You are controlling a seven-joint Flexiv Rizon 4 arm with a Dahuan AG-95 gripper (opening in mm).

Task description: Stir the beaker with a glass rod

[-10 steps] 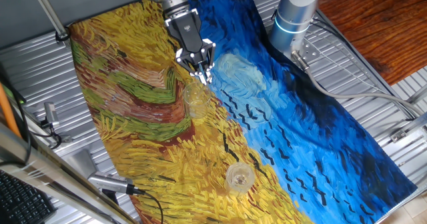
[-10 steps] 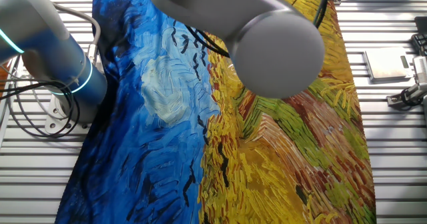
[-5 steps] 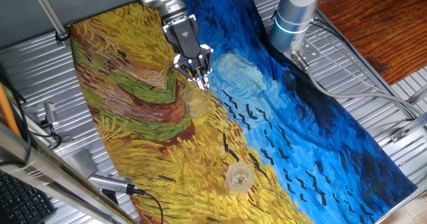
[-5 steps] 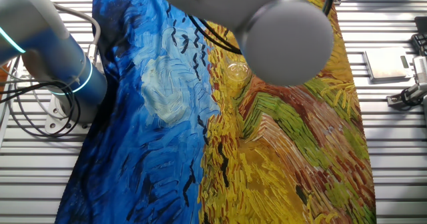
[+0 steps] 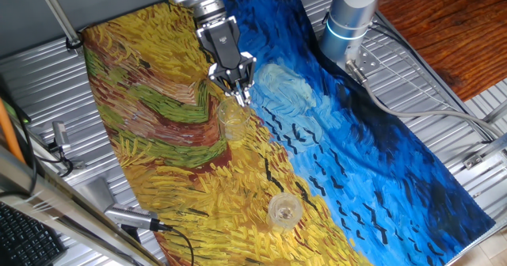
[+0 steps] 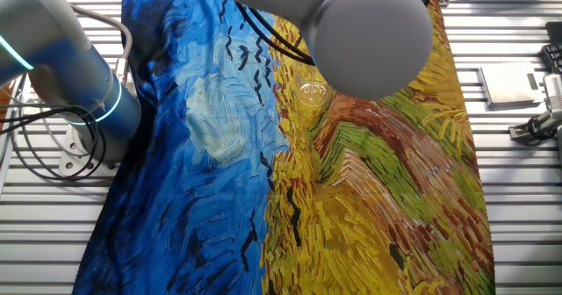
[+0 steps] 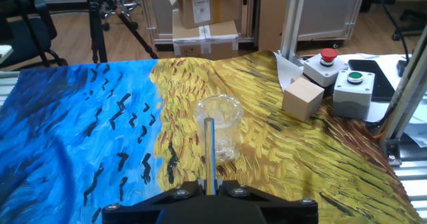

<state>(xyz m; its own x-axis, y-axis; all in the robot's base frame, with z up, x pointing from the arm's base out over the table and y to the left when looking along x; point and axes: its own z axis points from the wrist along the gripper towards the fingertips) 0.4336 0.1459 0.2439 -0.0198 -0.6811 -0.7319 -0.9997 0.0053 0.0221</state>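
Note:
The beaker [image 5: 232, 120] is a small clear glass standing upright on the yellow part of the painted cloth. It also shows in the hand view [image 7: 218, 127] and in the other fixed view [image 6: 312, 91]. My gripper [image 5: 235, 89] hangs just above it, fingers pointing down, and is shut on the glass rod [image 7: 209, 154]. In the hand view the rod runs straight out from between the fingers [image 7: 209, 184], and its far end overlaps the beaker. I cannot tell how deep the rod's end sits in the beaker.
A second glass vessel with a whitish rim [image 5: 283, 210] stands nearer the cloth's front edge. In the hand view, a wooden block [image 7: 302, 97] and two button boxes [image 7: 340, 77] lie beyond the beaker to the right. The arm's base [image 5: 348, 20] stands at the back.
The gripper with the rod has shifted slightly left and then back right over the beaker. In the other fixed view the arm has moved up and uncovered the beaker.

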